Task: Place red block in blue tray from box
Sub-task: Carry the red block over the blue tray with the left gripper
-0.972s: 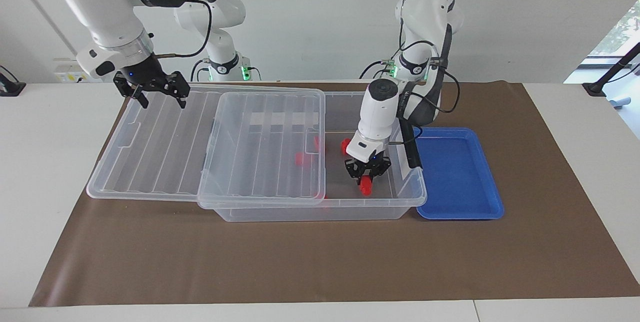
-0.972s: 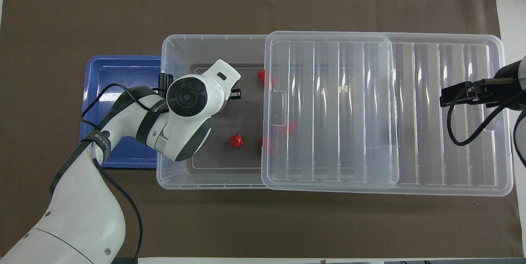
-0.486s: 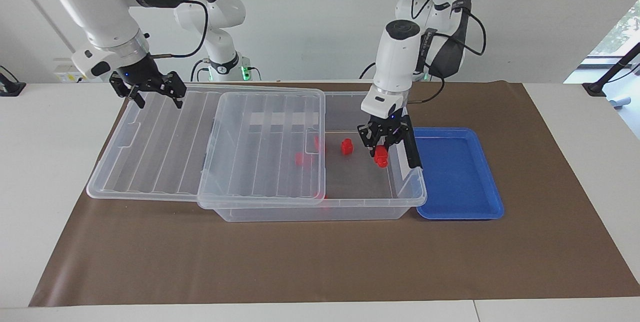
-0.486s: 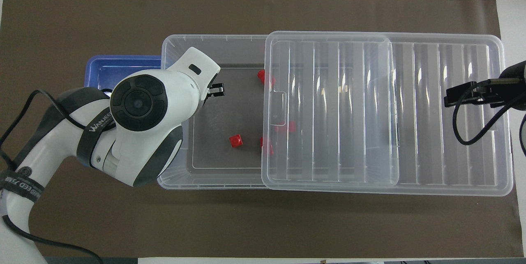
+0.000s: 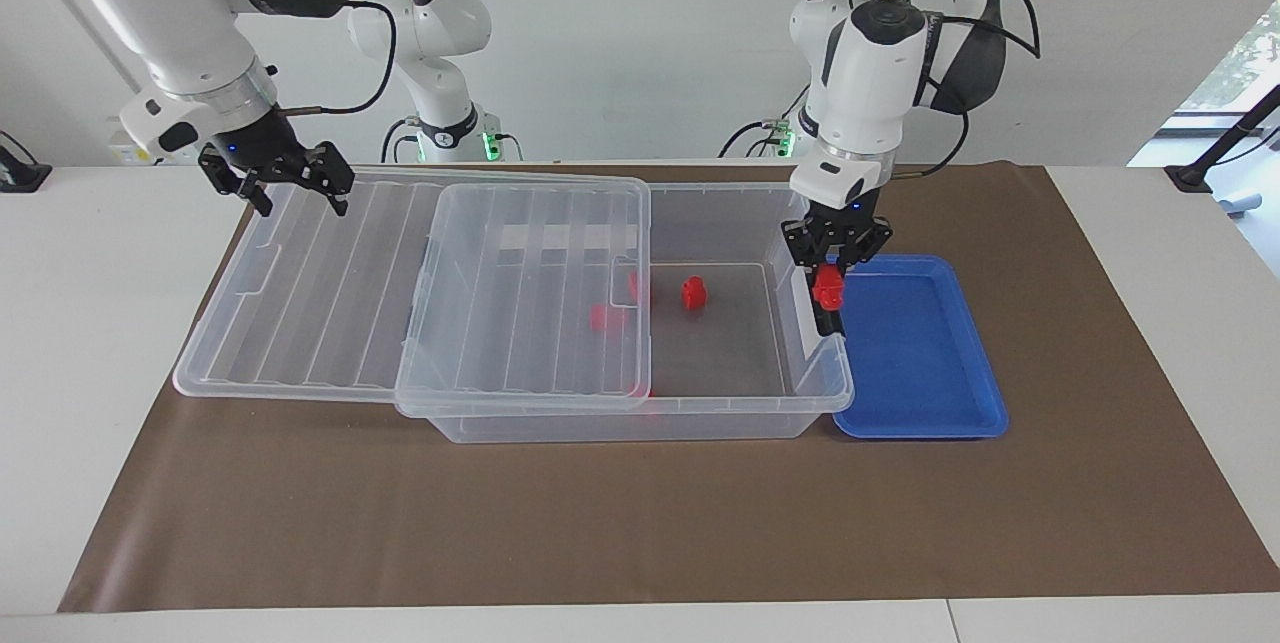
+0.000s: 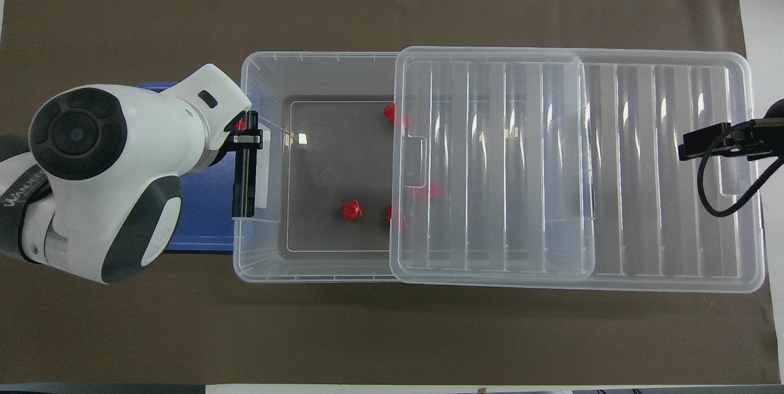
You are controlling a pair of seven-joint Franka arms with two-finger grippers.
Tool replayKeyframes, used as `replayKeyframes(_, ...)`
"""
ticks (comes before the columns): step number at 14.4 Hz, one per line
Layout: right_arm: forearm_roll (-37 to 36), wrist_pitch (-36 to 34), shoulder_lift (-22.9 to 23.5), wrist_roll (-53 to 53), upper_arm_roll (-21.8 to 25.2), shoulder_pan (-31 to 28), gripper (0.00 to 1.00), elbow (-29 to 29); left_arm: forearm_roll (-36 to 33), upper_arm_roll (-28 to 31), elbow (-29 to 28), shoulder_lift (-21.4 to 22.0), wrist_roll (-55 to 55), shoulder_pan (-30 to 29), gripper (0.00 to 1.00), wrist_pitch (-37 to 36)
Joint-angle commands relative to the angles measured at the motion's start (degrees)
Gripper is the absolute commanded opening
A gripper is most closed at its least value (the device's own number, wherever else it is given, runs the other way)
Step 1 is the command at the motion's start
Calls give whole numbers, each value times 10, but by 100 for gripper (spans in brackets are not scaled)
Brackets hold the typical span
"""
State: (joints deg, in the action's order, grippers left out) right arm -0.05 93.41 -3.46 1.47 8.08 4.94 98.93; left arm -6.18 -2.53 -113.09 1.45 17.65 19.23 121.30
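The big clear plastic box sits open on the tabletop, its ribbed clear lid slid aside. The flat blue plastic tray beside it has no block in it yet. The left hand is pinching one small red plastic block up over the box's edge beside the tray. The drop is left. The right hand waits, spread, over the lid.

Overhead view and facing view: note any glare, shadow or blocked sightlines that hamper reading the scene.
Overhead view: bright glare streaks line the ribbed clear lid, which veils the red blocks beneath; the left arm's white wrist covers most of the blue tray. Facing view: even light, soft shadows; the left gripper and its red block show plainly; a bright window sits at the edge.
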Motion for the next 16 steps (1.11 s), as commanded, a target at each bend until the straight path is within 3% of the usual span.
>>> replayKeyframes(1,-6,-18,-12,9,-2,-4,100,-1,24,-2,-56,26,-101,-53,0,18)
replayKeyframes(6,-6,-13,-15,8,-3,-3,100,0,38,-2,-137,-1,-141,-127,0,135)
replayKeyframes(10,-5,-10,-16,17,-1,-5,100,7,38,-2,-143,-60,-176,-148,0,199)
replayKeyframes(11,-5,0,-22,36,5,-12,88,16,38,-2,-143,-74,-176,-148,0,208)
replayKeyframes(12,-5,38,-25,90,12,-25,25,32,38,-2,-140,-86,-176,-148,0,213)
replayKeyframes(13,-5,56,-27,130,22,-32,0,46,38,-2,-140,-93,-176,-150,0,218)
replayKeyframes(16,-5,106,-22,168,80,-33,0,80,38,-2,-138,-108,-176,-160,0,221)
